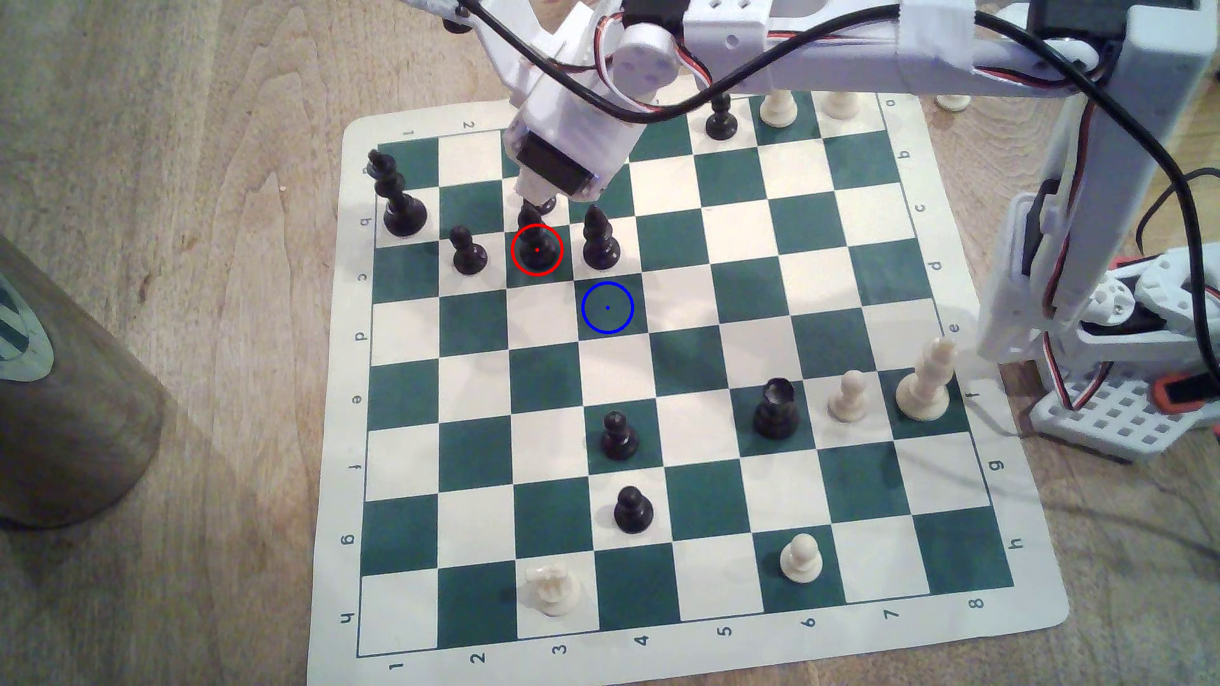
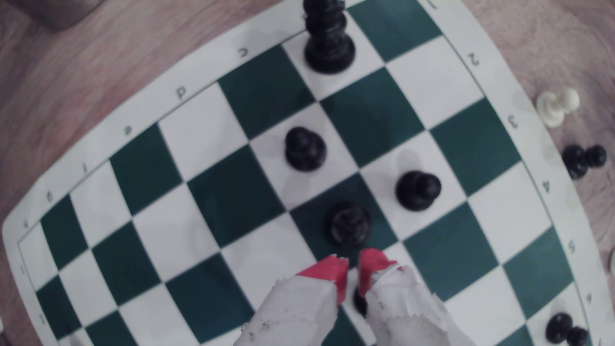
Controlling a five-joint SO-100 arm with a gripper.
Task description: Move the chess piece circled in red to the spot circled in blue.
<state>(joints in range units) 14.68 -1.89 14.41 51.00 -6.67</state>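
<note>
The gripper (image 2: pixel 352 262), jaws slightly apart and empty, hangs just beyond the red-ringed black bishop (image 1: pixel 536 245). A clean pick means straddling its collar without nudging the twin bishop (image 1: pixel 599 241) beside it; the blue-ringed square (image 1: pixel 607 307) waits diagonally nearer.

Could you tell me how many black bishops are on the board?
2: the red-circled bishop by the gripper; its twin beside it on the exterior view's right. Others may be hidden.

Exterior looks down on the chessboard (image 1: pixel 686 369); wrist camera hovers close above it.
</note>
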